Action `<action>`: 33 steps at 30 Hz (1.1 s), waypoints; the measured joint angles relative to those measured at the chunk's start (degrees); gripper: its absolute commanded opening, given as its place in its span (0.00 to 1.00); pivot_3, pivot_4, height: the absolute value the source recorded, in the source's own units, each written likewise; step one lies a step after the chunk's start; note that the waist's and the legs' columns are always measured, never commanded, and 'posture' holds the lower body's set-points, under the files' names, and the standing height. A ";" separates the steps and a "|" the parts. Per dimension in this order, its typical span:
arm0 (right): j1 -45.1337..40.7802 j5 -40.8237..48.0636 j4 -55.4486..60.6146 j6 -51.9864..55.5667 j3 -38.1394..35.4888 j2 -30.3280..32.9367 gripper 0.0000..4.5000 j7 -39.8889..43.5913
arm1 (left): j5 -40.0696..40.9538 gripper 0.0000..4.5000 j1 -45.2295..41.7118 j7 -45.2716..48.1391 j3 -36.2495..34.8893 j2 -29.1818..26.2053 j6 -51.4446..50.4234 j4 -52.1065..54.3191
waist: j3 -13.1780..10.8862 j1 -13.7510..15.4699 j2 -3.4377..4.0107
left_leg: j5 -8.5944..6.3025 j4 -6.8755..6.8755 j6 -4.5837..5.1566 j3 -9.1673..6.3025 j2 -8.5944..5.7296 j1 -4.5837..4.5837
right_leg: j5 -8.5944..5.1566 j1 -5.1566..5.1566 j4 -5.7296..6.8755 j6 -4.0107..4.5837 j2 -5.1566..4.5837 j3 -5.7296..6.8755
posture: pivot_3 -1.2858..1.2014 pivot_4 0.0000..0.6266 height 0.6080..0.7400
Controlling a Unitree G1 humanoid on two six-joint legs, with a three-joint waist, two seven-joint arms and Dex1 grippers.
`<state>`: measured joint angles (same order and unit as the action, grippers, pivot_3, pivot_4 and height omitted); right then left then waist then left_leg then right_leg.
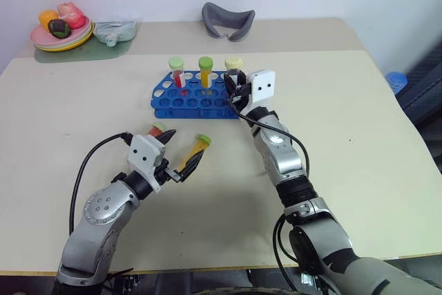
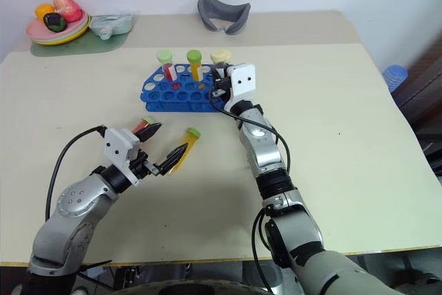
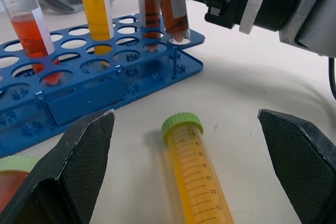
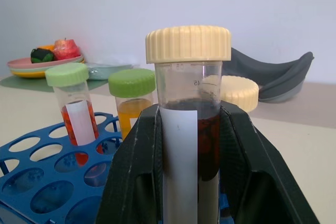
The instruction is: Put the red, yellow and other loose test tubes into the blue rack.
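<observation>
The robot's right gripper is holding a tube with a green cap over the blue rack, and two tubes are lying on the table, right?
Not quite. The tube held by the right gripper has a cream cap, not green; the right wrist view shows it. The rest holds: it is over the blue rack, and two loose tubes, yellow and red, lie on the table.

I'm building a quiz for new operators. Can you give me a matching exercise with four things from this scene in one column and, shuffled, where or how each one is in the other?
Things:
1. left gripper
2. right gripper
3. loose yellow tube
4. upright red tube

States:
A. standing in the blue rack
B. shut on the dark cream-capped tube
C. open
D. lying on the table

Pairs: 1-C, 2-B, 3-D, 4-A
</observation>
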<state>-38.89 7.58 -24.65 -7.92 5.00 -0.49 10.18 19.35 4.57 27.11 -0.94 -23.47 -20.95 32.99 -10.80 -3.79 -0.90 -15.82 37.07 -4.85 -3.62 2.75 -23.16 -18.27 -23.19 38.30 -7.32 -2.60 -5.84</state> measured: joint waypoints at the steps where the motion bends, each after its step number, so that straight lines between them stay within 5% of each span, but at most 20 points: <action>1: 0.00 -0.01 -0.11 -0.11 -0.05 -0.05 0.50 0.12 | 0.00 1.00 -0.06 -0.02 0.00 0.00 0.00 0.00 | 0.00 -0.11 0.00 | 0.01 0.00 -0.01 0.00 0.00 0.00 | 0.00 0.00 0.01 0.00 0.00 0.00 | 0.52 0.24 1.00; 6: 0.17 -0.03 -0.17 -0.92 -1.07 -0.16 0.99 0.96 | 0.04 1.00 -0.40 0.03 0.00 -0.04 -0.04 0.00 | 0.00 -0.34 0.00 | 0.03 0.00 -0.05 -0.01 0.00 0.05 | 0.00 0.00 0.08 0.00 0.01 0.00 | 0.52 0.24 1.00; 18: 6.34 4.47 23.76 9.20 -1.50 7.38 0.99 8.39 | -0.22 1.00 0.23 -0.29 0.03 -0.76 -1.49 -0.13 | 0.00 -0.11 0.01 | 0.04 0.01 -0.07 -0.04 -0.02 0.04 | 0.00 0.03 0.09 0.00 -0.02 0.00 | 0.52 0.24 1.00; 28: 16.01 15.32 44.87 29.74 -2.09 34.98 0.99 32.00 | 1.01 1.00 -19.29 -2.22 2.12 -7.70 -26.76 0.39 | -0.02 0.25 0.02 | 0.03 0.06 -0.04 -0.17 -0.05 0.04 | 0.00 0.13 0.03 -0.01 0.04 0.07 | 0.52 0.24 1.00; 33: 16.31 17.45 48.06 32.27 -1.96 37.69 0.99 36.85 | 3.70 1.00 -29.90 -1.34 5.60 -11.32 -42.16 0.95 | -0.02 -0.11 0.02 | 0.03 0.06 -0.04 -0.21 -0.05 0.07 | 0.00 0.15 0.04 -0.01 0.07 0.07 | 0.52 0.24 1.00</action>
<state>-22.58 25.03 23.40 24.35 3.05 37.20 47.03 23.04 -25.34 25.77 4.65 -34.79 -63.11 33.93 -10.82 -3.90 -0.88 -15.79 37.13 -4.89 -3.84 2.70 -23.10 -18.27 -23.04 38.34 -7.34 -2.53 -5.76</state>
